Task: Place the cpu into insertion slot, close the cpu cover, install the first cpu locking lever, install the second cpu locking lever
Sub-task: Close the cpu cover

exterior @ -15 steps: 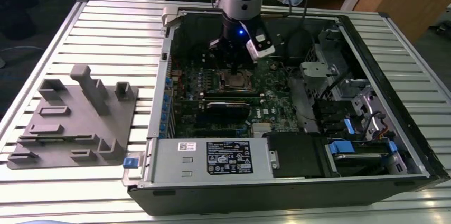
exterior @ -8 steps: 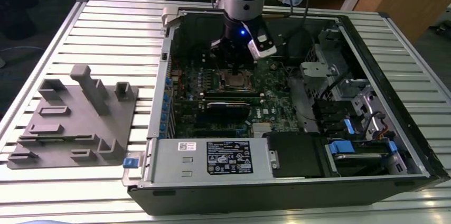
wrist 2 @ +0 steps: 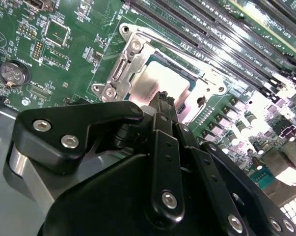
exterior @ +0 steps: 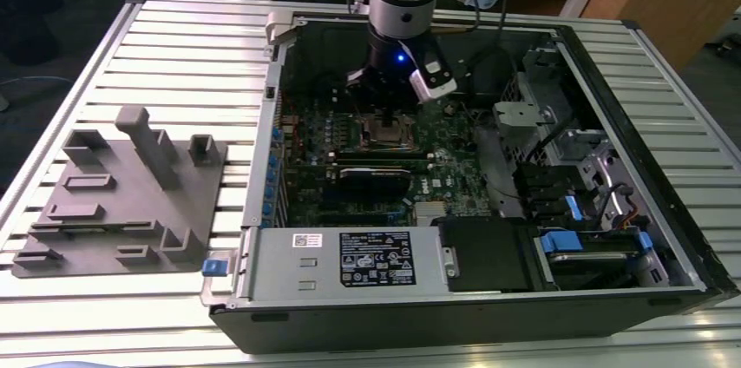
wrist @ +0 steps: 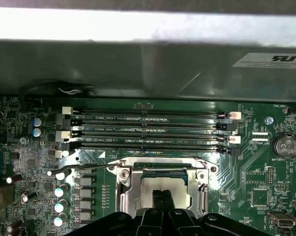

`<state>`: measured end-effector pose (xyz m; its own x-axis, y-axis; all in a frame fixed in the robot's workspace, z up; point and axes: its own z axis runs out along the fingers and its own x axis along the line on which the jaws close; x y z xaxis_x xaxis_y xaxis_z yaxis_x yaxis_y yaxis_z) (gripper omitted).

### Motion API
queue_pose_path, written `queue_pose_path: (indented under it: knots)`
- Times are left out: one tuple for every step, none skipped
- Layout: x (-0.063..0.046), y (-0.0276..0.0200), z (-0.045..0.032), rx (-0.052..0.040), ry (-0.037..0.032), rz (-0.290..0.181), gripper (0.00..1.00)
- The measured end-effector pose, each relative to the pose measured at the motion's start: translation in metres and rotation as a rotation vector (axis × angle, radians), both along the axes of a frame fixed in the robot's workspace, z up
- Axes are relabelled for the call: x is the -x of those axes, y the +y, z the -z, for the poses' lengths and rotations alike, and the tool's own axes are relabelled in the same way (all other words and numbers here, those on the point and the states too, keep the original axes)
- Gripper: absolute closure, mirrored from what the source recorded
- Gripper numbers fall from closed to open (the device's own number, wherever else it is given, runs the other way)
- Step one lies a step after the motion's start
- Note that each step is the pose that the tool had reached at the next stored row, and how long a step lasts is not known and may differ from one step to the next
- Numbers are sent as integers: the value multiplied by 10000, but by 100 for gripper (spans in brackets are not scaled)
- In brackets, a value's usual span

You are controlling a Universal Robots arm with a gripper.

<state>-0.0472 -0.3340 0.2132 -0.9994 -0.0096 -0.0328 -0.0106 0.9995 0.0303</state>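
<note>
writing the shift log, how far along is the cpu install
Done: the cpu lies in the slot with the cover down over it. In hand: the shut hand points its tips at the cpu's top, holding nothing. Left: a lever runs beside the cover; whether it is latched I cannot tell.

Grey fixture tray (exterior: 127,203) lies beside computer case (exterior: 463,320).

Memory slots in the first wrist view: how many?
4 memory slots, parallel, between the case wall and the insertion slot: one nearest the wall, two in the middle, one nearest the slot. None seems hidden.
</note>
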Motion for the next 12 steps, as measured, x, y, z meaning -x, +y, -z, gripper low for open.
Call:
queue_pose_path:
  knots:
    - [-1, 0, 0, 0, 0, 1, 89]
    - [-3, 0, 0, 0, 0, 0, 89]
    - [-5, 0, 0, 0, 0, 0, 89]
    - [-6, 0, 0, -1, -1, 0, 89]
    - [-6, 0, 0, 0, 0, 0, 89]
    - [-6, 0, 0, 0, 0, 0, 89]
    - [-6, 0, 0, 0, 0, 0, 89]
    - [-6, 0, 0, -1, -1, 1, 89]
    - [-7, 0, 0, 0, 0, 0, 89]
    - [-7, 0, 0, 0, 0, 1, 89]
    - [-7, 0, 0, 0, 0, 0, 89]
    - [-6, 0, 0, 0, 0, 0, 89]
